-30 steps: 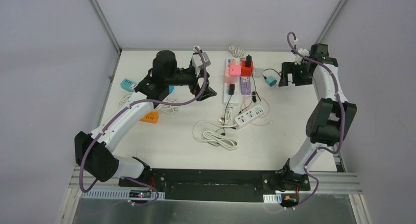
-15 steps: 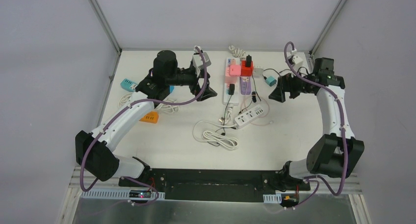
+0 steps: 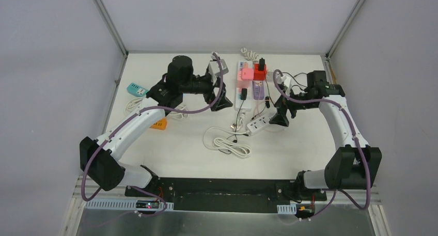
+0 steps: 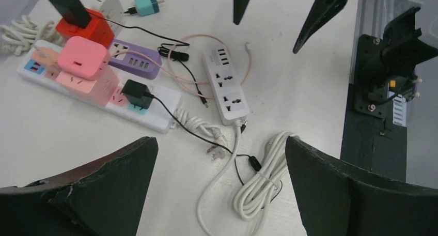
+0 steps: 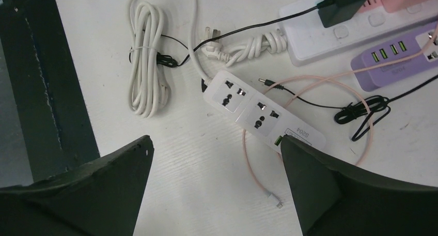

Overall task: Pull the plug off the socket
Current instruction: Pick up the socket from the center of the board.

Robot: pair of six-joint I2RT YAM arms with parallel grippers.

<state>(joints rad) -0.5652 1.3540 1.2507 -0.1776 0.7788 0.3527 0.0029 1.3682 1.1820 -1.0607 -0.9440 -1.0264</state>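
The left fingers are spread as wide as they go. They hold nothing and touch nothing. In the left wrist view their two dark tips fill the lower left and lower right corners, with bare tabletop and loose cable between them.

The right fingers are also wide apart and empty, hanging above the tabletop. In the right wrist view their tips sit at the lower left and lower right. The small white power strip lies at the centre of that frame, between and beyond them. Its lower end passes behind the right-hand tip in the picture, and whether they touch cannot be told.

The black plug is seated in the long white power strip, left of centre in the left wrist view. Its thin black cord trails toward the lower right. On the same strip, further to the upper left, sits a pink adapter. Beyond that is a red cube carrying a black charger. A purple USB strip lies just beside the long strip, and a teal adapter rests near the top edge. A coiled white cable lies at the bottom centre.

Seen from above, the left fingers hang just left of the long strip, and the right fingers are over the small strip to its lower right.
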